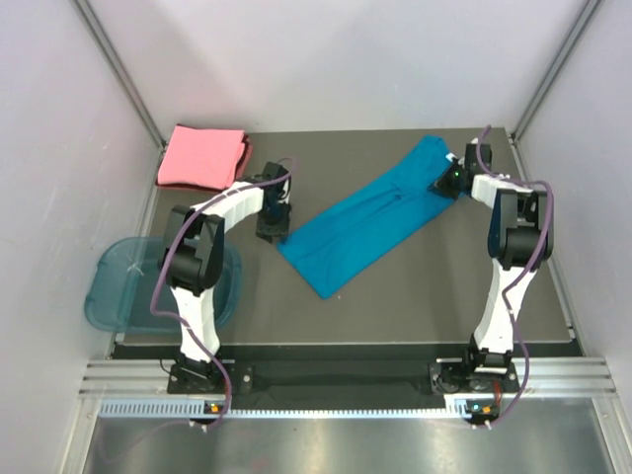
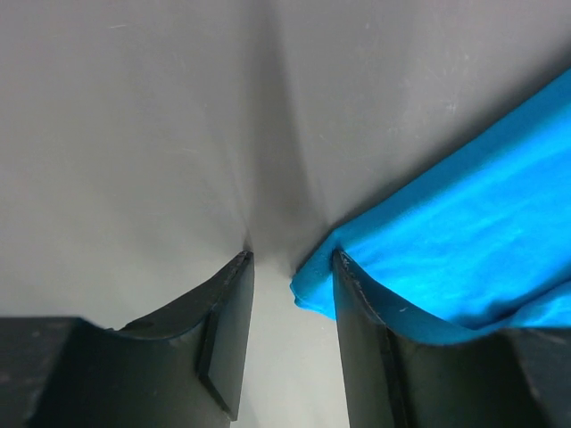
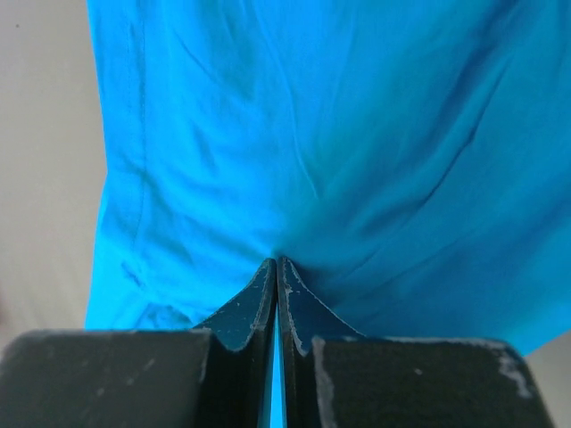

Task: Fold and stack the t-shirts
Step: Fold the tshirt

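1. Far outboard of the left jaws, a translucent blue tub [image 1: 114, 281] overhangs the left edge of the worktop [image 1: 425, 286].

2. The salmon-pink t-shirt [image 1: 202, 156] lies folded into a flat rectangle at the far left corner of the worktop. It sits behind and to the left of the left jaws and is clear of them.

3. The left arm [image 1: 212, 212] reaches forward, with the left jaws pointing down at the worktop. The left jaws stand apart and are released. The wrist view shows bare worktop and the teal-blue shirt's corner in the gap between them. The near-left corner of the teal-blue t-shirt [image 1: 375, 222] lies against the tip of the jaw on the shirt side, and the cloth covers the outer face of that jaw. Nothing is grasped.

4. The teal-blue t-shirt runs as a long folded band diagonally across the worktop. One end lies at the left jaws. The other end lies at the right jaws, farther back and to the right. The cloth shows shallow creases along its length.

5. The right arm [image 1: 513, 227] bends inward toward the far end of the shirt. The right jaws are clenched on the teal-blue t-shirt. The wrist view shows both tips pressed together, a thin strip of teal cloth between them, and folds radiating from the pinch point.
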Available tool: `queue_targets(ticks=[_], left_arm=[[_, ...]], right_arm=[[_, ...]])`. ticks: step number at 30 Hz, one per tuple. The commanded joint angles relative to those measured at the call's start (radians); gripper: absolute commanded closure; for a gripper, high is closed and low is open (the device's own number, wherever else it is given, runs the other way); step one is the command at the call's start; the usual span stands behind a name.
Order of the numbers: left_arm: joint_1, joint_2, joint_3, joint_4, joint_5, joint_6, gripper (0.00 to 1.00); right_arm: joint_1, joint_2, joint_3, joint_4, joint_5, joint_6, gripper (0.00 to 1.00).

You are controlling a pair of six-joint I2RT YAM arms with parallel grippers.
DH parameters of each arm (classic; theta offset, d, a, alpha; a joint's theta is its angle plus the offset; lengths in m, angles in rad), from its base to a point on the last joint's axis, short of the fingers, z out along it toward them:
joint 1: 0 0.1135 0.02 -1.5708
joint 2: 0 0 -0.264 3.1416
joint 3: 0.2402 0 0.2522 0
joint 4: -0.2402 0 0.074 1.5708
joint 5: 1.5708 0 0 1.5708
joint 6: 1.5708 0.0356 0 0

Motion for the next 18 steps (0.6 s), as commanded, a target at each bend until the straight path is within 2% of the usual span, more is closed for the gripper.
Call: queue_targets(ticks=[1,4,5,7,8,13,18], left_arm=[[-0.001,0.007,0.020,-0.045,0.007,0.035,0.55],[0.003,0.008,0.014,-0.051,0.007,0.035,0.61],[0.005,0.011,0.016,-0.061,0.007,0.034,0.73],[0.005,0.014,0.014,-0.071,0.007,0.027,0.84],[0.005,0.008,0.011,-0.078,0.046,0.026,0.98],[0.002,-0.067,-0.109,-0.043,0.175,-0.006,1.00],[-0.013,-0.170,-0.226,-0.026,0.223,-0.026,1.00]], right_arm=[[-0.004,0.025,0.065,-0.050,0.059,-0.075,0.98],[-0.007,0.033,0.087,-0.078,0.079,-0.102,0.98],[-0.009,0.038,0.101,-0.093,0.087,-0.110,0.98],[-0.009,0.047,0.119,-0.110,0.094,-0.140,0.98],[-0.009,0.051,0.139,-0.118,0.095,-0.156,0.98],[-0.017,0.074,0.196,-0.173,0.082,-0.243,0.96],[-0.018,0.091,0.236,-0.165,-0.008,-0.292,0.95]])
